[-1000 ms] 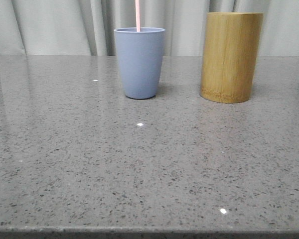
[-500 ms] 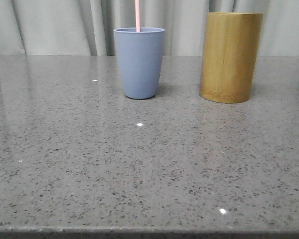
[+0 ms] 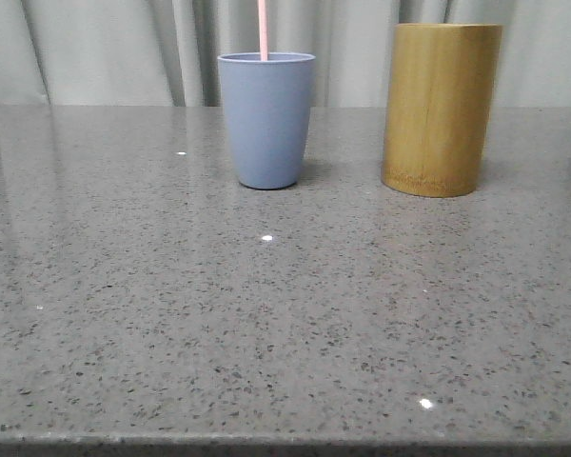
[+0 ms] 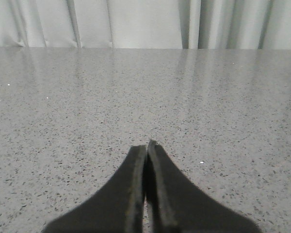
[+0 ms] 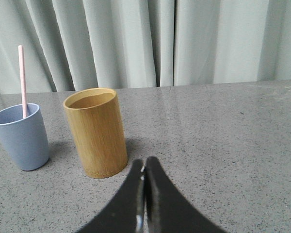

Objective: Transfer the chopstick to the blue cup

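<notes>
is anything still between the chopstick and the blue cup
Nothing visible does: the pink chopstick already stands inside the blue cup, rising above its rim. The bamboo holder stands apart beside it. Both grippers' jaws are shut and hold nothing.

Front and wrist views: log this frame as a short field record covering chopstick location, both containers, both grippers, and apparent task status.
chopstick: one pale pink chopstick standing in the blue cup, top leaving the front view
bamboo holder: bamboo holder upright, robot's right of the cup, apart from it; nothing sticks out of it
left gripper: left gripper shut, empty, above bare table
right gripper: right gripper shut, empty, facing the holder
task status: appears done for the one stick seen
</notes>
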